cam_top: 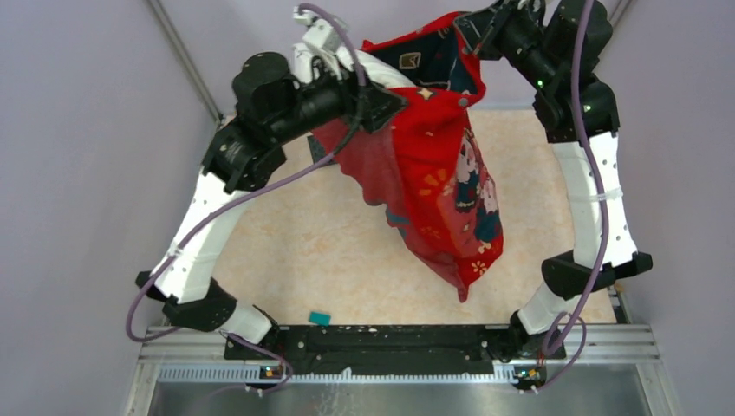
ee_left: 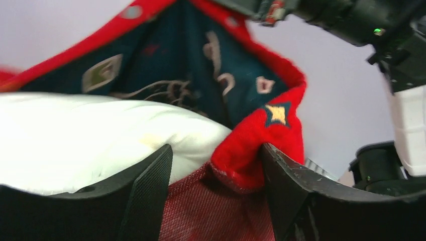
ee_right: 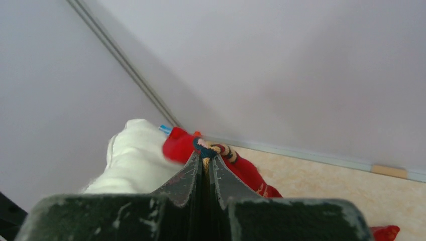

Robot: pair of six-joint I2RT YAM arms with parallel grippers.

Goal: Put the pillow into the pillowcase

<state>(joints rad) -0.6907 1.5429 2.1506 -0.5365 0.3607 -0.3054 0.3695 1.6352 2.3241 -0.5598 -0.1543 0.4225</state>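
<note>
Since both arms are up high with the pillowcase dangling clear of the counter, I'd guess the idea is to let gravity do the work: hold the mouth up and the stuffing slides down into the bag. The right hand is squeezed completely together on a thin bit of the red hem, no gap at all between its fingers, so that corner is properly pinned. The left hand is a different story. Its fingers stand fairly wide apart, with a fold of red hem against one and a bulge of the pillow against the other. Honestly the wrist view shows it's open and not actually clamping.

The pillow looks mostly inside, with only a white end poking out of the opening up top between the two hands. The case hangs long and bulky below that. My read is that it's near the finish, and that last end needs shaking or tucking in. The risk is the left side slipping off the hem.
</note>
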